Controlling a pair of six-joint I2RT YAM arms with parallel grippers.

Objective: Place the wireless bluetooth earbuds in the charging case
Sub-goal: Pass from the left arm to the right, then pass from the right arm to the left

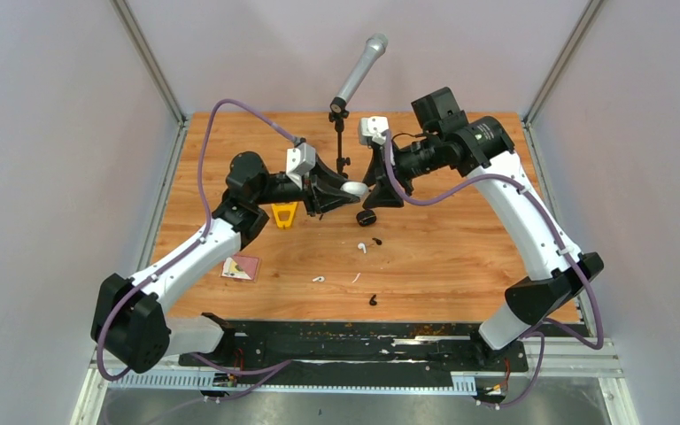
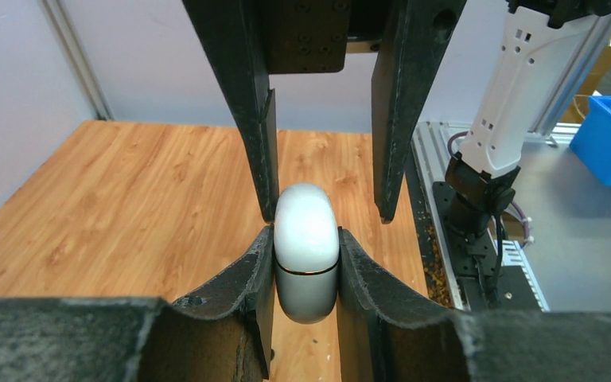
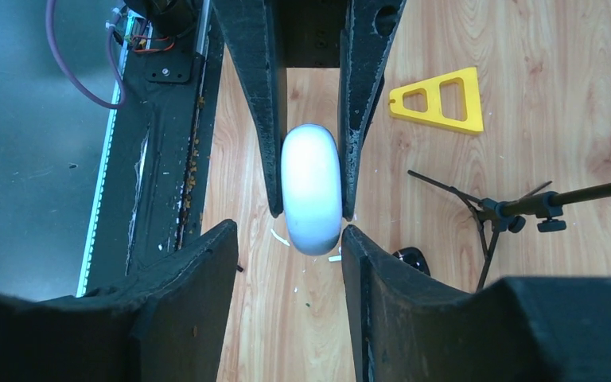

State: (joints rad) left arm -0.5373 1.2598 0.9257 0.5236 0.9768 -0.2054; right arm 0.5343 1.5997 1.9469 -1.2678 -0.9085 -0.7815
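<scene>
Grip status: the left gripper (image 2: 305,240) is clamped on the white glossy oval charging case (image 2: 306,219). Its fingers press on two opposite sides and hold the case in the air above the wooden table (image 1: 460,257). A thin seam rings the case, and its lid is closed. Facing it, the right gripper (image 3: 288,229) has its fingers spread wider than the case. One finger is at the case's side and the other stands clear.

Earbud status: none is in the case. One white stemmed earbud (image 1: 362,247) and one black earbud (image 1: 377,240) lie close together on the table, on the near side of a black round case (image 1: 367,217). A second white stemmed earbud (image 1: 319,280) and a second black earbud (image 1: 373,300) lie nearer the arm bases. A yellow plastic triangle (image 1: 285,214) rests beside the left arm.
</scene>
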